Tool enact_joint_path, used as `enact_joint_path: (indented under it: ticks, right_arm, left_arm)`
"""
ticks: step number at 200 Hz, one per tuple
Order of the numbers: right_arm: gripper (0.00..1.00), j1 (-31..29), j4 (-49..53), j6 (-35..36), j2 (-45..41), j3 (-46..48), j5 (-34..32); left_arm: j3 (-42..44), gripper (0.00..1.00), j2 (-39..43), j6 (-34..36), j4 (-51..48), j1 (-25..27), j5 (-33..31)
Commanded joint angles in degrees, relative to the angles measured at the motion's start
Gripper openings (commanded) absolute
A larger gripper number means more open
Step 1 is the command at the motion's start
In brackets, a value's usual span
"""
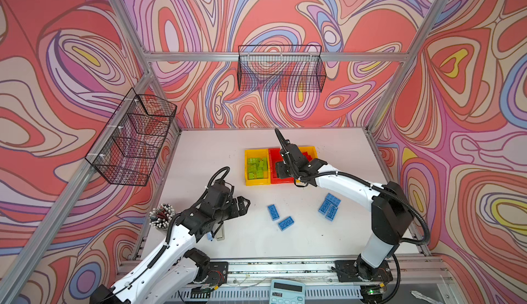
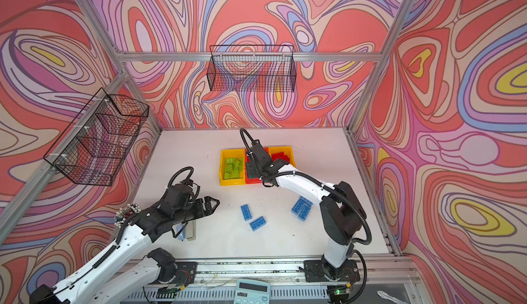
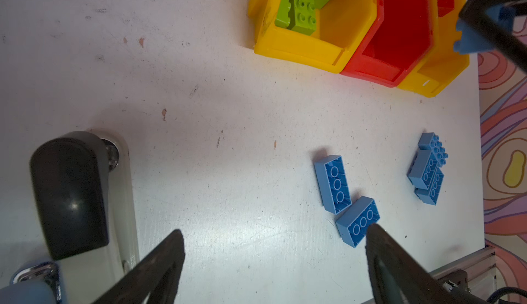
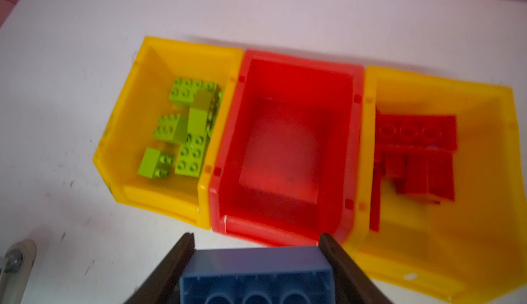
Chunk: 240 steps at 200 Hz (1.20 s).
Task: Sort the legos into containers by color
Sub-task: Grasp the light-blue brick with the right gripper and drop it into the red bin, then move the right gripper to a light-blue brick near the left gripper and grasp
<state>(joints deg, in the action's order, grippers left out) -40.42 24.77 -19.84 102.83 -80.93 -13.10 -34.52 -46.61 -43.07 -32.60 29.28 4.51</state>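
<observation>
The blue brick (image 4: 256, 274) is pinched between the fingers of the right gripper (image 4: 256, 235), just before the front rim of the empty red bin (image 4: 356, 145). Released too early, it can, I think, hit this rim and tumble onto the table (image 4: 85, 60) or into the yellow bin (image 4: 484, 231) beside it. The left gripper (image 3: 273, 228) hovers with fingers spread, empty, near the loose blue bricks (image 3: 333, 184).

White table (image 1: 342, 157): 3 bins (image 4: 299, 60) in row, 5 blue bricks (image 1: 273, 212) loose.

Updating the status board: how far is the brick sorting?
Done: green bricks in one yellow bin, red bricks in the other yellow bin. In hand: right hand holds a blue brick by the empty red bin. Remaining: about five blue bricks on the table.
</observation>
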Motion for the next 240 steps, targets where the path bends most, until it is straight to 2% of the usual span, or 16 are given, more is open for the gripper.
enact_joint_path:
  ticks: [1,32,65,78,97,110,159,169,177,212,240]
  right_arm:
    - [0.60,1.46,3.65,2.41,7.39,-5.23,-1.85]
    - [0.59,3.44,4.13,3.30,14.31,-11.68,-1.15]
    - [0.61,4.62,4.05,4.08,16.69,-13.69,-0.90]
    - [0.69,4.98,4.00,4.33,16.79,-13.82,-0.40]
    - [0.89,5.09,4.06,4.96,16.08,-13.77,-0.30]
    - [0.93,5.09,4.31,5.07,14.57,-13.33,0.28]
    - [0.92,3.76,5.81,3.39,4.00,-6.25,2.45]
    - [0.91,2.70,5.50,2.44,1.25,-2.99,2.91]
    - [0.90,1.71,5.09,1.43,-0.90,-0.35,3.56]
    - [0.83,-5.79,2.93,-4.57,-8.78,11.47,4.65]
    - [0.81,-12.69,0.01,-10.12,-11.45,18.18,5.07]
  left_arm:
    - [-1.37,0.91,1.40,-0.08,-3.15,0.17,-0.33]
    - [-1.33,0.91,3.16,-0.26,-4.86,0.18,-0.94]
    - [-2.08,0.91,4.41,-0.17,-6.55,0.17,-1.99]
    - [-2.38,0.91,4.51,-0.17,-6.69,0.25,-2.11]
    - [-2.81,0.91,4.25,-0.33,-6.64,0.23,-1.96]
    - [-3.09,0.91,3.99,-1.09,-6.86,0.18,-2.27]
    - [-2.24,0.92,5.39,-3.07,-5.75,0.79,-0.10]
    - [-1.83,0.97,6.09,-3.44,-5.75,1.48,0.13]
    - [-1.26,0.98,6.87,-3.64,-5.81,2.31,0.12]
    - [2.65,0.98,12.10,-5.93,-6.02,6.85,0.85]
    - [8.29,1.00,19.60,-8.68,-6.47,9.50,2.22]
